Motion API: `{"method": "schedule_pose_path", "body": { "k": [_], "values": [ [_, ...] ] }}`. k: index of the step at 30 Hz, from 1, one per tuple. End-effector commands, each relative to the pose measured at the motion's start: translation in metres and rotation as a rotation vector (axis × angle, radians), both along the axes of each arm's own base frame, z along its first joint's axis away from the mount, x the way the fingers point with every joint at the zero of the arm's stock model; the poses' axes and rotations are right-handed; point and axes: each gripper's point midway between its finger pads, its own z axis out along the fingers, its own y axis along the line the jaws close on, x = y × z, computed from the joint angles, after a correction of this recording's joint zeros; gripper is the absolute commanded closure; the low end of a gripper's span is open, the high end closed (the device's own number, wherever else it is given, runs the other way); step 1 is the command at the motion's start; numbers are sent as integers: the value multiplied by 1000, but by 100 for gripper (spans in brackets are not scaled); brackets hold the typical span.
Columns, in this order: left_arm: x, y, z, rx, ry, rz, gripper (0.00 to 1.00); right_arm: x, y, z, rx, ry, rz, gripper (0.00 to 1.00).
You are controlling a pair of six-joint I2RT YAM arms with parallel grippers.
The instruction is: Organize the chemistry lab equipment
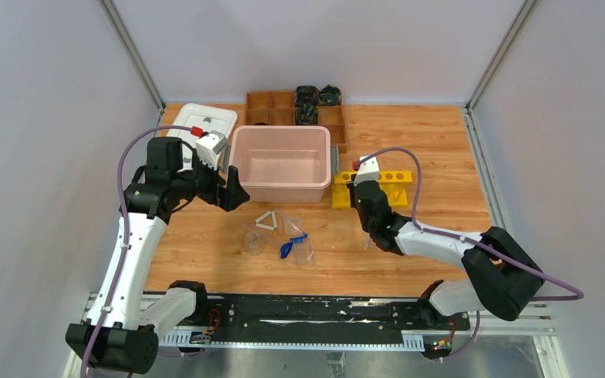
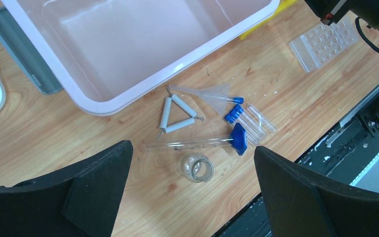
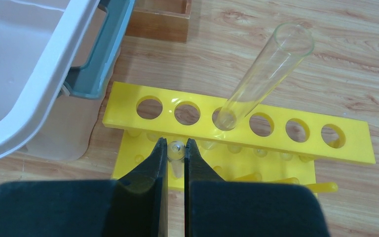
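Here, the right tool point(image 3: 176, 143) pinches a small clear tube point(image 3: 176, 151).

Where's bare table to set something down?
Bare wood lies right of the yellow rack, toward the table edge, and left of the beaker. Crowded: in front of the pink tub, around the white triangle and capped tubes.

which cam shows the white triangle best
The left wrist view: the white triangle lies large and unobstructed on the wood just in front of the pink bin, its three tubes distinct. The top external view shows it only as a small pale outline. The right wrist view does not show it.
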Motion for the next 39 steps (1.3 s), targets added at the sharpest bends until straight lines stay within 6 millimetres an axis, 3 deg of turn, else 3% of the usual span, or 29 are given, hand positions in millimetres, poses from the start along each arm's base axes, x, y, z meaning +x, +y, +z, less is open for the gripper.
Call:
{"method": "schedule_pose_path", "body": {
  "k": [1,6,11,15,21,25,27,30,36,39],
  "values": [
    [-1,0,8,6,-32,0,0,2,-5,-6,31,8,-29,100],
    [5,6,12,31,-50,28,0,-1,1,-13,44,39,-3,100],
    [4,5,18,27,-70,20,0,1,-1,-11,43,54,-32,82],
    [4,5,19,25,-71,23,0,-2,-1,2,78,38,-25,74],
    [5,6,19,28,-71,28,0,-9,6,20,118,53,15,49],
    [5,5,23,23,-79,24,0,-18,11,38,162,54,29,52],
    [5,5,24,26,-84,25,0,-28,20,46,190,58,61,59],
    [6,7,24,34,-90,31,0,-46,44,45,221,118,131,63],
    [6,7,23,32,-84,34,0,-81,108,7,242,348,300,59],
    [5,7,23,31,-83,37,0,-92,128,-18,203,410,328,58]
  ]
}}
